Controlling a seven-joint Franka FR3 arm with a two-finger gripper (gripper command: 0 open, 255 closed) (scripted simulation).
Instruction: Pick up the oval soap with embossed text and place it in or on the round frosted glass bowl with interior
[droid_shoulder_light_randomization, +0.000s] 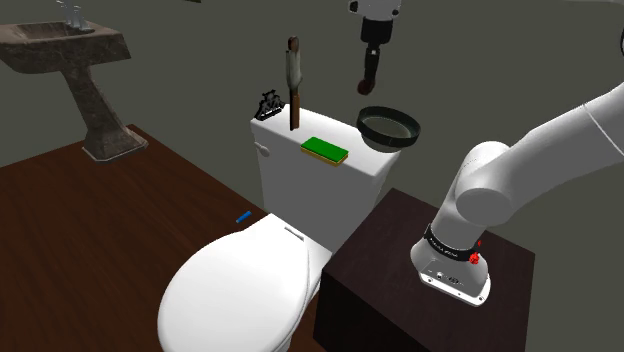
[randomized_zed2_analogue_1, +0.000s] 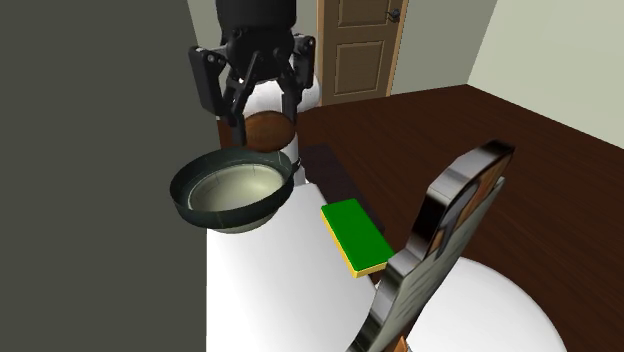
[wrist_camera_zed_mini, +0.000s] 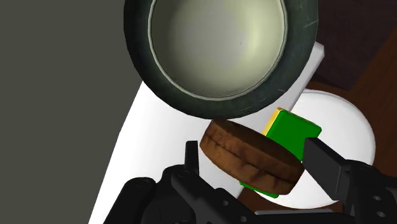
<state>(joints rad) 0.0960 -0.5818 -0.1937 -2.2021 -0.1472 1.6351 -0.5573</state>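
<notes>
Plainly the bowl's place beneath the hand matters most. The all-black two-finger gripper (wrist_camera_zed_mini: 254, 159) hangs in the air above the white toilet tank lid (droid_shoulder_light_randomization: 365, 165), its fingers closed on the brown oval soap (wrist_camera_zed_mini: 249, 154) with a wood-like grain. No embossed text can be made out on it. The soap's long axis appears to run from one finger to the other, so the fingers clasp it at its narrow ends, and it sits a little tilted between them.

The round bowl with a dark rim and pale greenish interior (wrist_camera_zed_mini: 135, 51) stands on the lid at the end toward the shoulder view's right, partly overhanging that end. In the wrist view the bowl lies ahead of the fingers, beyond the soap, and the soap's far edge just overlaps the bowl's near rim. In the shoulder view the gripper is high above the bowl and slightly toward that view's left.

Under the soap in the wrist view is the flat green sponge with a yellow underside (droid_shoulder_light_randomization: 324, 150), which lies near the lid's front edge about midway along.

The soap therefore seems short of the bowl's centre. A small carry towards the lid's bowl end, then a descent, looks needed before release; a drop from here could strike the rim.
</notes>
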